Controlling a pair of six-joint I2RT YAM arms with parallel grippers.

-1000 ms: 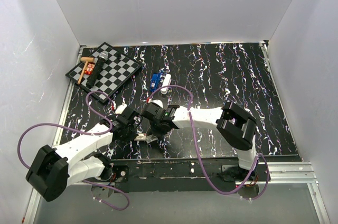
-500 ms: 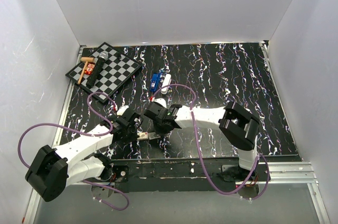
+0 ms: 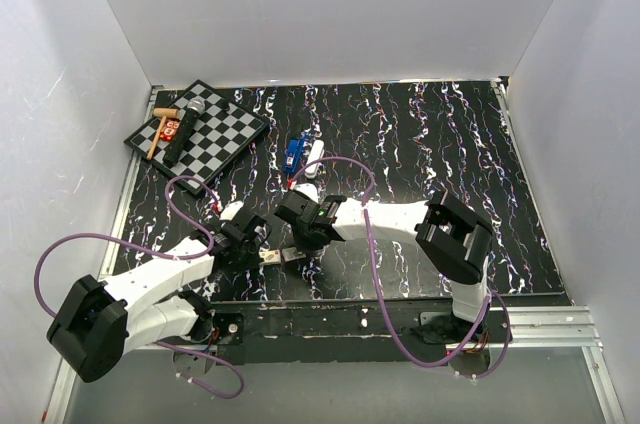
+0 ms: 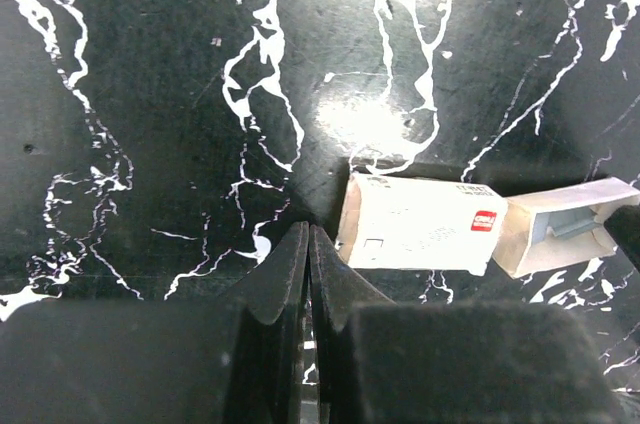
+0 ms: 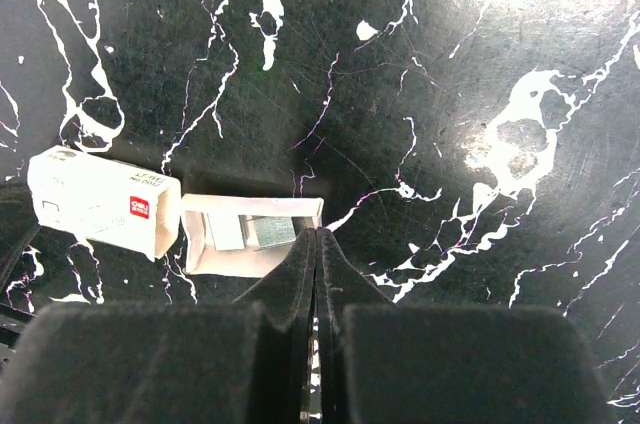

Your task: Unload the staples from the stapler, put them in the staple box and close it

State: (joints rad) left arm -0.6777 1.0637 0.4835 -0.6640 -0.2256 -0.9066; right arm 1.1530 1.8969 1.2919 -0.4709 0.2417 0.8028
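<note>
The stapler (image 3: 301, 156), with a blue arm and a white arm, lies on the black marbled table beyond both grippers, touched by neither. It shows in neither wrist view. A small white staple box (image 4: 418, 225) lies between the grippers, its tray (image 5: 250, 236) slid out with grey staples (image 5: 258, 232) in it. My left gripper (image 4: 309, 236) is shut and empty, its tips just left of the box's sleeve (image 3: 271, 257). My right gripper (image 5: 317, 241) is shut, its tips against the tray's open right end.
A chessboard (image 3: 215, 134) at the far left carries a wooden mallet (image 3: 160, 126), a microphone (image 3: 192, 109) and a small red item. Purple cables loop over both arms. White walls close in the table on three sides.
My right gripper has edged slightly to the right and away from the bases, and the staple box has shifted a little with it. The stapler has not moved.
</note>
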